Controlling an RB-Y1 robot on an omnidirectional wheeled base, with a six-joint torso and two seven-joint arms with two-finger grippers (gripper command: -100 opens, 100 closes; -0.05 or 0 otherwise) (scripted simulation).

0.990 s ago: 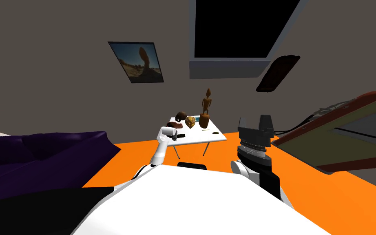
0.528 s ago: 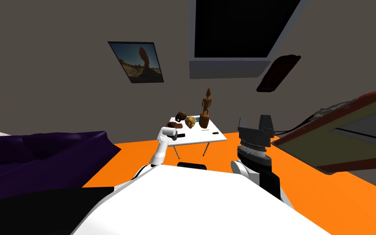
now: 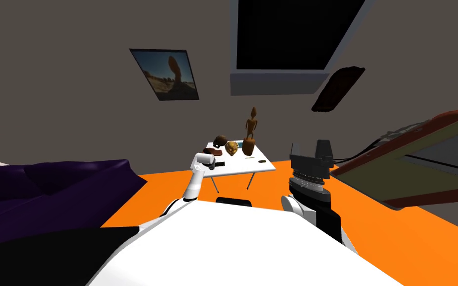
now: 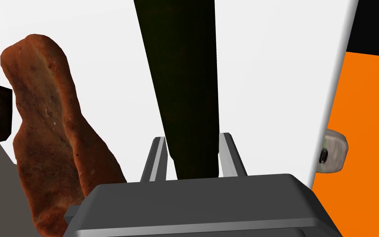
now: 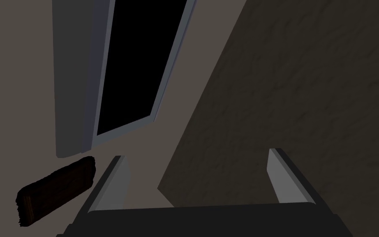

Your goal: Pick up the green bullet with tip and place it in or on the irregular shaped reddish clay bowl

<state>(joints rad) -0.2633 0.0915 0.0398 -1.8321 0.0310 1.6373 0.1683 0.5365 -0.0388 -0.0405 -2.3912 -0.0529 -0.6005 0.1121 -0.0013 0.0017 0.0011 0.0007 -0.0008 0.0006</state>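
Left gripper [image 4: 192, 138] is clamped on the green bullet [image 4: 180, 74], a smooth, dark, long tapering cylinder pinched between both blades over the plain white table [image 4: 266, 61]. Just beside it sits the reddish clay bowl [image 4: 49, 123], rough, pitted and lumpy. Right gripper [image 5: 197, 154] is raised beside the table, blades wide apart.

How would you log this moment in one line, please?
left gripper: shut on green bullet | reddish clay bowl: beside bullet, not holding it | white table: under both | right gripper: open, raised
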